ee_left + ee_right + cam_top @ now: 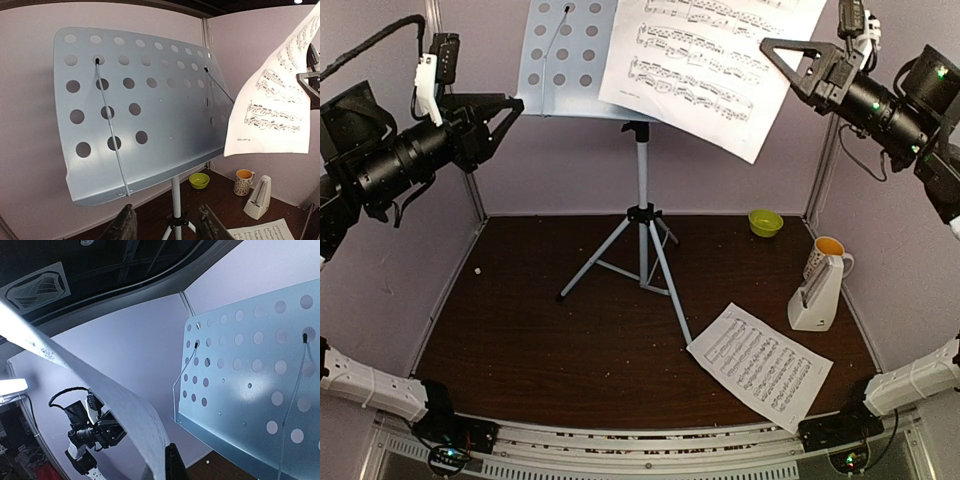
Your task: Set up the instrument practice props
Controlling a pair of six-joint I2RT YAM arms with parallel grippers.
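Note:
The music stand (642,215) rises on its silver tripod at the back of the table. Its perforated desk (140,105) fills the left wrist view. One sheet-music page (710,60) hangs in the air in front of the desk's right half, bowed, with my right gripper (770,47) shut on its right edge. My left gripper (167,227) is open, level with the desk's lower left edge, nothing between its fingers. A second sheet-music page (760,365) lies flat at the front right of the table. The white metronome (817,290) stands behind it.
A yellow-green bowl (765,222) sits at the back right, and a mug with an orange inside (830,248) stands right behind the metronome. The tripod legs (610,262) spread across the table's middle. Grey walls enclose the table on three sides.

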